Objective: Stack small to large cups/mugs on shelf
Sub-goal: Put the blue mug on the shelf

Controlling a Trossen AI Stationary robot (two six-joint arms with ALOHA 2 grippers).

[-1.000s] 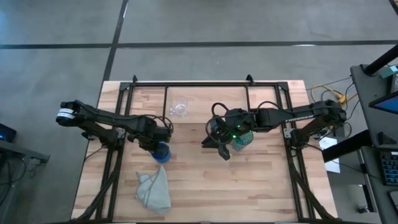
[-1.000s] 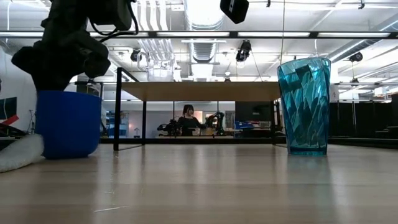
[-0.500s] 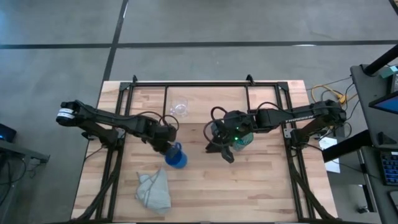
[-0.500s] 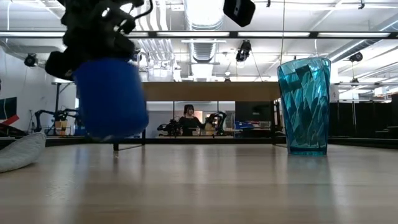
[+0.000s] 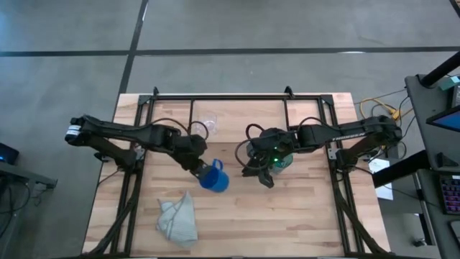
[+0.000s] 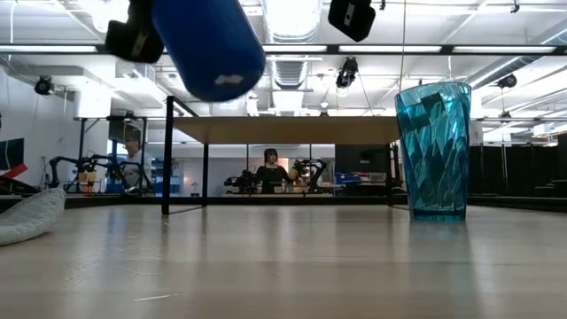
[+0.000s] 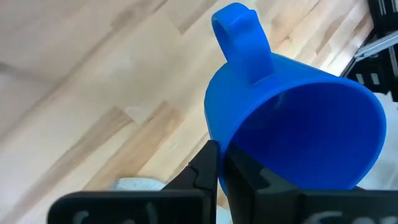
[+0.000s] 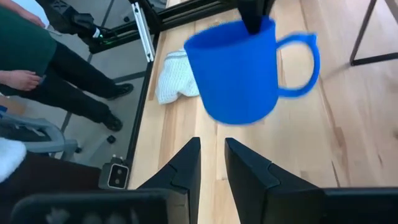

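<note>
The bright blue handled mug (image 5: pixel 214 178) hangs in the air over the table's middle, in my left gripper (image 5: pixel 203 170). It also shows in the low view (image 6: pixel 211 42) and the right wrist view (image 8: pixel 239 71). The taller teal cup (image 6: pixel 432 151) stands upright on the table, under my right arm (image 5: pixel 281 161). My right gripper (image 5: pixel 255 175) is open and empty, its fingers pointing toward the mug. The small clear glass cup (image 5: pixel 208 126) stands on the left part of the shelf's wooden top (image 5: pixel 237 115), partly behind my left arm's cable. My left gripper pinches the mug's rim (image 7: pixel 225 138) away from the handle (image 7: pixel 239 31), one finger outside the wall (image 7: pixel 205 167) and one inside (image 7: pixel 244 179). The mug is lifted clear of the table and tilted, its base toward the table's right edge.
A pale cloth (image 5: pixel 178 219) lies crumpled near the table's front left. The shelf (image 6: pixel 292 130) stands on black legs at the far side. A person's legs (image 8: pixel 37 68) show beyond the table's edge. Bare wood lies between the mug and the teal cup.
My left gripper has lifted the blue mug off the table and carried it up and toward the table's right edge. The mug has gone from standing upright on the table to hanging tilted, well clear of the table.
</note>
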